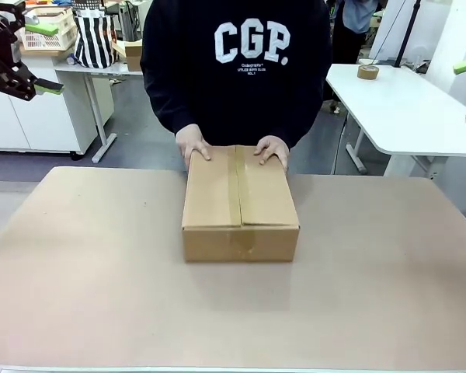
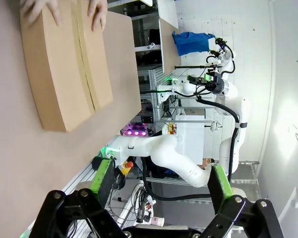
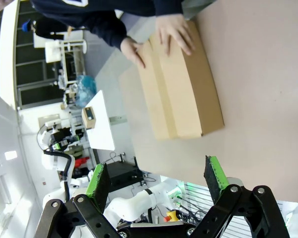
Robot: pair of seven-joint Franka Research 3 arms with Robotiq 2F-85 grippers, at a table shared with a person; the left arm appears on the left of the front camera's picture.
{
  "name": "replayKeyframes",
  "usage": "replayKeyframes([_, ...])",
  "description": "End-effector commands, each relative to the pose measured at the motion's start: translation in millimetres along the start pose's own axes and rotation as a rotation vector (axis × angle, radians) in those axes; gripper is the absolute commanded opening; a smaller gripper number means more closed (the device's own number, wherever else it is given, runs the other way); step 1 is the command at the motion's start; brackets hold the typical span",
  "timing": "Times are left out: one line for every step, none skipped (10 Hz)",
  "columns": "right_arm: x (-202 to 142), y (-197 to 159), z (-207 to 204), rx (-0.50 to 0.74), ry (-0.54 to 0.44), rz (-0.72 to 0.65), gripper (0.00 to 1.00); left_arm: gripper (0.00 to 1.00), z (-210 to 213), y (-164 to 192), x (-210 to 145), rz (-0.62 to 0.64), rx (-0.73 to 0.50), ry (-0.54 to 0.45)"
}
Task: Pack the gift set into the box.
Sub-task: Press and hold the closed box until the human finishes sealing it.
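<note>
Lying centred, long axis pointing away from the robot, the closed box [image 1: 240,198] sits about equally far from the left gripper [image 2: 160,181] and right gripper [image 3: 156,181], both spread and empty.

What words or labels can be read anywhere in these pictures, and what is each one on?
"CGP." in large white letters, on the chest of the person's dark sweatshirt, in the front view.
Small white lines just under it on the same sweatshirt: too small to read.
The cardboard box: plain brown on the sides that show, with no print or label.
Things on the far tables and shelves: too small or blurred to read.
</note>
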State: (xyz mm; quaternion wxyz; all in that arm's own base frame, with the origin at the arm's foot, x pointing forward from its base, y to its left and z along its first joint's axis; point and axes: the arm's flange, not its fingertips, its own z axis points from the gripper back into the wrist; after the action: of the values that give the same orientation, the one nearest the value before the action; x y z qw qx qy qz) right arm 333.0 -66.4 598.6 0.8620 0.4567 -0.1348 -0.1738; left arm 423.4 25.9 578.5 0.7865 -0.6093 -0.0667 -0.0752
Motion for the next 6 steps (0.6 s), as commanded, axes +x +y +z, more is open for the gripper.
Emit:
replayKeyframes([1.7, 0.3, -0.8, 0.029, 0.001, 0.023, 1.0, 1.0, 2.1, -1.3, -1.9, -0.006, 0.0, 0.01])
replayKeyframes([1.7, 0.3, -0.8, 0.029, 0.001, 0.023, 1.0, 1.0, 2.1, -1.3, -1.9, -0.006, 0.0, 0.01])
replayKeyframes([1.7, 0.3, -0.8, 0.029, 0.001, 0.023, 1.0, 1.0, 2.1, -1.3, -1.9, -0.006, 0.0, 0.01])
replayKeyframes([1.7, 0.3, -0.8, 0.029, 0.001, 0.023, 1.0, 1.0, 2.1, -1.3, -1.9, -0.006, 0.0, 0.01])
replayKeyframes([1.7, 0.3, -0.8, 0.029, 0.001, 0.023, 1.0, 1.0, 2.1, -1.3, -1.9, -0.006, 0.0, 0.01])
replayKeyframes([1.7, 0.3, -0.8, 0.029, 0.001, 0.023, 1.0, 1.0, 2.1, -1.3, -1.9, -0.006, 0.0, 0.01])
